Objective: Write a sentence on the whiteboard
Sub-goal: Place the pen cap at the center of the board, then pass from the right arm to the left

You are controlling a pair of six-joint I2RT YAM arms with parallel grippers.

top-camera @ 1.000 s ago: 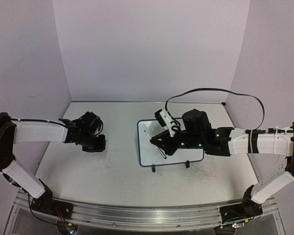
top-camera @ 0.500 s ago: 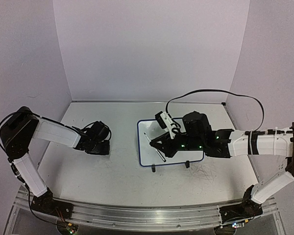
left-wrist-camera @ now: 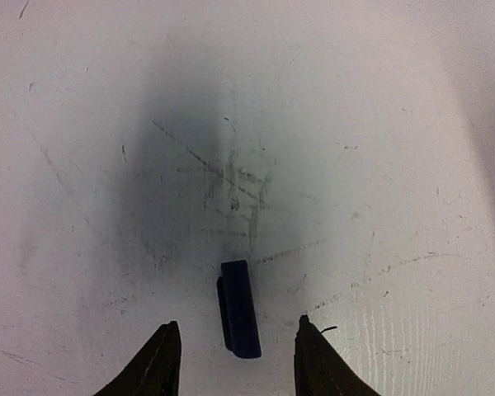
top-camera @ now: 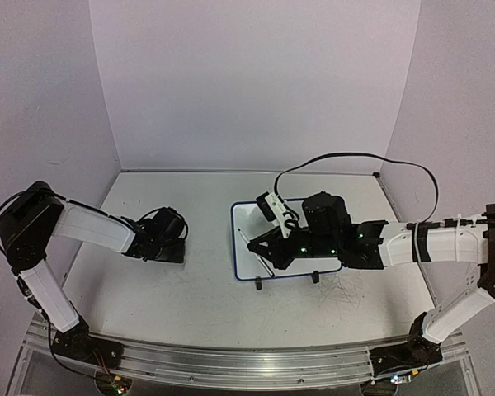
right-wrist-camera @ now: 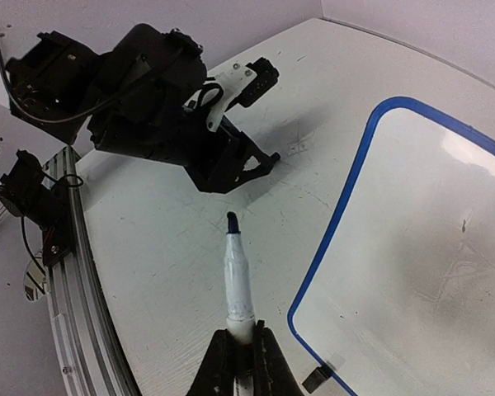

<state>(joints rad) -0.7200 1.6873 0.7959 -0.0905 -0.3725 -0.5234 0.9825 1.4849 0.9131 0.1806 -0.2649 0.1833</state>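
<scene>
Right gripper clamped on marker, uncapped, long axis aimed toward left arm; tip hangs by the whiteboard left frame; blank writing surface lies to tip's right, right arm nearer. Left gripper jaws apart astride blue cap, not gripping.

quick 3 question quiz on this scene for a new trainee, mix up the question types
1. True or false: the right gripper is shut on the marker.
2. What lies on the table between the open fingers of the left gripper? A) a blue cap B) an eraser C) a sponge
3. Fill in: the frame of the whiteboard is coloured ____.

Key: 1 true; 2 A; 3 blue.
</scene>
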